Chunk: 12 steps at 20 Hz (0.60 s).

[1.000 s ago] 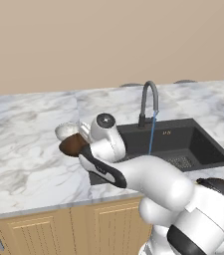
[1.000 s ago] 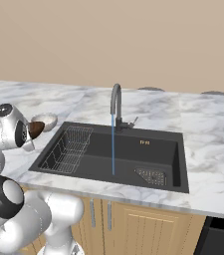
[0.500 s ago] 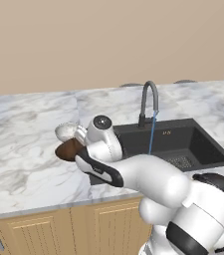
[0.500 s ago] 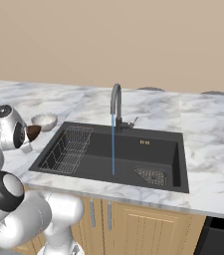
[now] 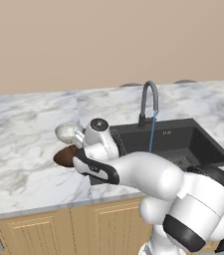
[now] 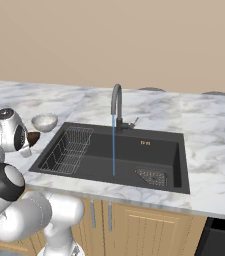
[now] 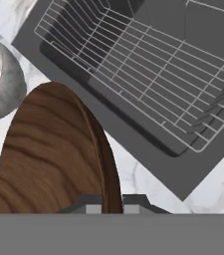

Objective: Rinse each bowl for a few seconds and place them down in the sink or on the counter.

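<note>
Two bowls sit at the left end of the sink. The wide, shallow dark brown wood-grain bowl is pinched by its rim between the jaws of the two-finger gripper, whose dark tips press close on either side of the thin wall. It hangs tilted on edge over the white marble counter with grey veining, just beside the sink's left rim; whether it touches the slab is hard to tell from these angles. From the left base camera the same brown bowl shows just ahead of the white arm's wrist.

The small, deep white-grey speckled bowl stands upright on the counter just behind the brown one, close to it; in the right base view this speckled bowl sits near the sink's back left corner.

The large black rectangular sink holds a wire rack in its left part. A thin blue stream of water falls from the arched dark grey faucet into the basin.
</note>
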Motion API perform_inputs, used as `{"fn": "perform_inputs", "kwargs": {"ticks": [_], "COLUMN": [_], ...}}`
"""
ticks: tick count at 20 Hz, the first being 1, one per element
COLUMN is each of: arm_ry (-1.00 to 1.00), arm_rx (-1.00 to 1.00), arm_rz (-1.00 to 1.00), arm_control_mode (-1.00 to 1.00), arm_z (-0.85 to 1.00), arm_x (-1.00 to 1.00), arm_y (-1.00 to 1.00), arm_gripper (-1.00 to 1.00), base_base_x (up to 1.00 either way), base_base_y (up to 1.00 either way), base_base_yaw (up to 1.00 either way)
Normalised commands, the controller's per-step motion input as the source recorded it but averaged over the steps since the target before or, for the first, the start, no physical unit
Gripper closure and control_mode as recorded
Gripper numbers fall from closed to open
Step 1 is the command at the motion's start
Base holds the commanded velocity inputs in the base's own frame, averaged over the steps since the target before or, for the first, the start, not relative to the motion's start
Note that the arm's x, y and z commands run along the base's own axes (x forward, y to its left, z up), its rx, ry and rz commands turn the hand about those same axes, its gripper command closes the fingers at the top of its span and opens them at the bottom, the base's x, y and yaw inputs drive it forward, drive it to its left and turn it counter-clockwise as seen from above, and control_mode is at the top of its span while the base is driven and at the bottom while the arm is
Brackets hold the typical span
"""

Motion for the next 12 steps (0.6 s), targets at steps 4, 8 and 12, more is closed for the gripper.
{"fn": "perform_inputs", "kwargs": {"ticks": [4, 8, 12], "arm_ry": [0.06, 0.06, 0.05], "arm_rx": [0.0, 0.0, 0.0], "arm_rz": [0.02, 0.02, 0.02], "arm_control_mode": [-1.0, -1.0, -1.0], "arm_z": [-0.25, -0.26, -0.26], "arm_x": [0.0, 0.0, 0.0], "arm_y": [0.13, 0.14, 0.12], "arm_gripper": [1.0, 1.0, 1.0], "base_base_x": [0.0, 0.0, 0.0], "base_base_y": [0.0, 0.0, 0.0], "base_base_yaw": [0.0, 0.0, 0.0]}}
